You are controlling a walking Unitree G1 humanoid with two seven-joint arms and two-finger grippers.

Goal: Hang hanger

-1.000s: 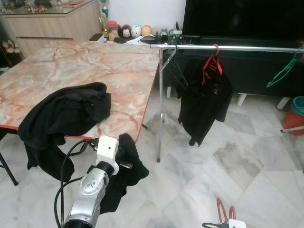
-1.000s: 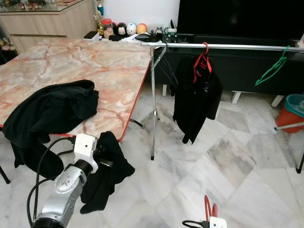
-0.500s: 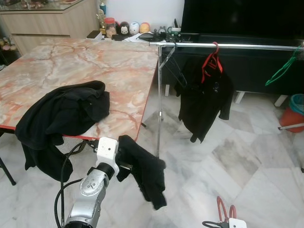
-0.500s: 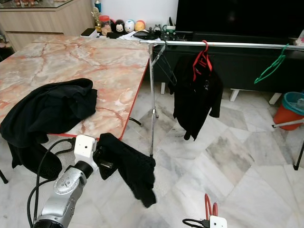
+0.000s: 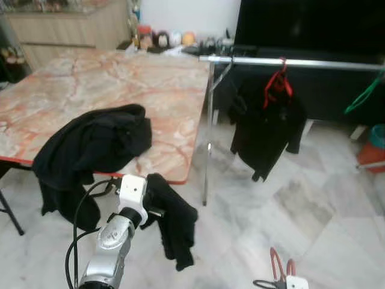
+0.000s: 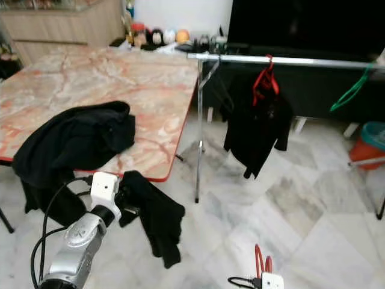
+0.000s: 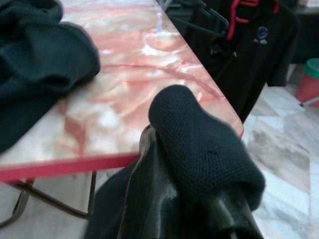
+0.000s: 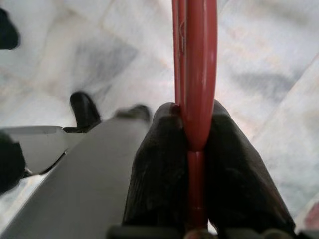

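My left gripper (image 7: 189,206) is shut on a black knitted garment (image 5: 172,220), which drapes over its fingers and hangs down just in front of the marble table's near edge (image 5: 162,178). Low on the right, my right gripper (image 8: 194,122) is shut on the bar of a red hanger (image 8: 195,74), whose loops (image 5: 277,268) rise above the wrist over the floor. Further back, a steel clothes rail (image 5: 301,62) carries a black shirt on a red hanger (image 5: 267,123) and a green hanger (image 5: 363,93).
A heap of black clothes (image 5: 90,144) lies on the marble table (image 5: 120,78) and hangs over its front edge. The rail's upright pole (image 5: 207,150) stands by the table's corner. An orange bucket (image 5: 372,152) sits at the far right. Pale marble floor lies between me and the rail.
The garment in my left gripper swung out to the right and now hangs down again, a little further right. The whole view has shifted slightly and blurred. The right gripper still grips the red hanger.
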